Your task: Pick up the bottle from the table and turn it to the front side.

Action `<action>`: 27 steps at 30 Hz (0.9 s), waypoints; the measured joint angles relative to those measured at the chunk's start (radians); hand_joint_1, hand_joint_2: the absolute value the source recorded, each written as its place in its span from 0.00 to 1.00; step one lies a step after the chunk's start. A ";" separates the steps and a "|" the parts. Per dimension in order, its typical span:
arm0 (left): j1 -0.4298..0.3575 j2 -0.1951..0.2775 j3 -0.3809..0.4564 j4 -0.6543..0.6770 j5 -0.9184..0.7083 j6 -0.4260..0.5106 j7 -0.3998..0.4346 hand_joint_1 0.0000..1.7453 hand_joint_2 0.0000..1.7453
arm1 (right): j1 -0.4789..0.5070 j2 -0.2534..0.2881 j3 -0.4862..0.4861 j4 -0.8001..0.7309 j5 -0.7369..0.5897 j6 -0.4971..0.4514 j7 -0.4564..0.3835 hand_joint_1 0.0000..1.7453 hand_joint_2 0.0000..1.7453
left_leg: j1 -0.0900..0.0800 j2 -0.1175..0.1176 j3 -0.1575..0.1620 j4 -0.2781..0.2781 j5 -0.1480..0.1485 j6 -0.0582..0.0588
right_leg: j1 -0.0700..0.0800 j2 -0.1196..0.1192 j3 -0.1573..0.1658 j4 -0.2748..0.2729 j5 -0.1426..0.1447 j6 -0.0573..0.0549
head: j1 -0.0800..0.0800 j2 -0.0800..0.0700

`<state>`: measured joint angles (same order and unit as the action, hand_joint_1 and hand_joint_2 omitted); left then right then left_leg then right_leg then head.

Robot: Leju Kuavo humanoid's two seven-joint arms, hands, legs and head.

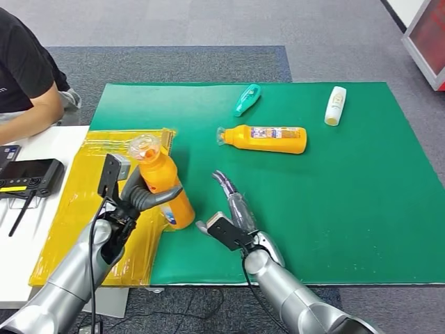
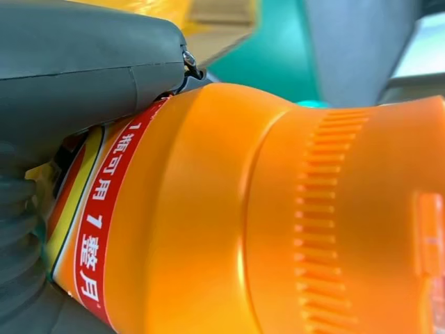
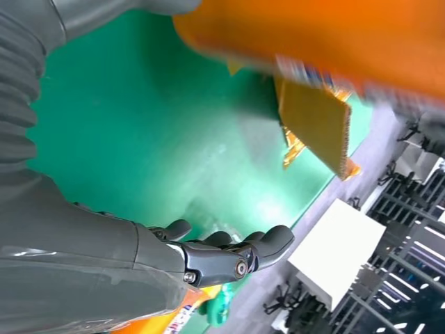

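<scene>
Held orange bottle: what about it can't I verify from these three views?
- Orange bottle, head view: the left hand wraps its middle, hiding most of the label, so which side faces front is unclear.
- Left wrist view: the picture's edges cut off the bottle's cap end, and the thumb covers part of the red label band.
- Right wrist view: the bottle is a blur along one edge; its print is unreadable.
- Right hand: open, holding nothing.

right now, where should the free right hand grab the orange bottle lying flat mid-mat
Grip the long orange plastic bottle around its straight labelled middle, coming from above. It lies on its side across the green mat, cap toward the robot's left, and the open right hand sits just nearside.
</scene>
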<state>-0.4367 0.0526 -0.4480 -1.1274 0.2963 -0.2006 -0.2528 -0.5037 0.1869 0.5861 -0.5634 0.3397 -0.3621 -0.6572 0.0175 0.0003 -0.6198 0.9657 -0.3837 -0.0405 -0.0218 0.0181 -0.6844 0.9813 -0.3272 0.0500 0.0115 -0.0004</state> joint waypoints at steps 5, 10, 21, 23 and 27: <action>0.035 0.060 -0.011 -0.021 0.027 -0.061 0.065 1.00 1.00 | 0.017 0.000 -0.025 0.000 -0.001 0.015 0.003 0.00 1.00 | 0.000 0.000 -0.001 0.000 0.000 -0.001 | 0.000 0.000 -0.001 0.000 0.000 0.000 | 0.000 0.000; 0.033 0.125 -0.029 -0.044 0.000 -0.071 0.104 1.00 1.00 | 0.026 0.000 -0.040 0.000 -0.003 0.034 0.002 0.00 1.00 | 0.001 0.001 -0.001 0.000 0.000 -0.001 | 0.000 0.001 -0.001 0.000 0.001 -0.001 | 0.000 0.000; 0.009 0.223 -0.029 -0.058 -0.095 -0.019 0.079 1.00 1.00 | 0.038 0.000 -0.064 0.000 -0.010 0.059 -0.003 0.00 1.00 | 0.002 0.008 0.006 -0.001 0.000 -0.007 | 0.001 0.009 -0.001 0.003 0.003 -0.007 | 0.000 0.000; 0.015 0.236 -0.013 -0.065 -0.112 0.007 0.067 1.00 1.00 | 0.039 0.000 -0.067 0.000 -0.010 0.059 -0.005 0.00 1.00 | 0.002 0.007 0.006 -0.001 0.001 -0.007 | 0.002 0.008 0.000 0.004 0.003 -0.007 | 0.000 0.000; 0.049 0.254 0.027 -0.102 -0.128 0.050 0.049 1.00 1.00 | 0.040 0.000 -0.072 0.000 -0.010 0.061 -0.005 0.00 1.00 | 0.002 0.007 0.005 -0.001 0.001 -0.007 | 0.002 0.008 0.000 0.004 0.003 -0.007 | 0.000 0.000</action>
<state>-0.3879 0.3065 -0.4214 -1.2291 0.1685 -0.1510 -0.2042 -0.4635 0.1873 0.5139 -0.5634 0.3296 -0.3016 -0.6626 0.0199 0.0073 -0.6145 0.9645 -0.3826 -0.0479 -0.0198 0.0264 -0.6849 0.9853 -0.3243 0.0431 0.0113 -0.0004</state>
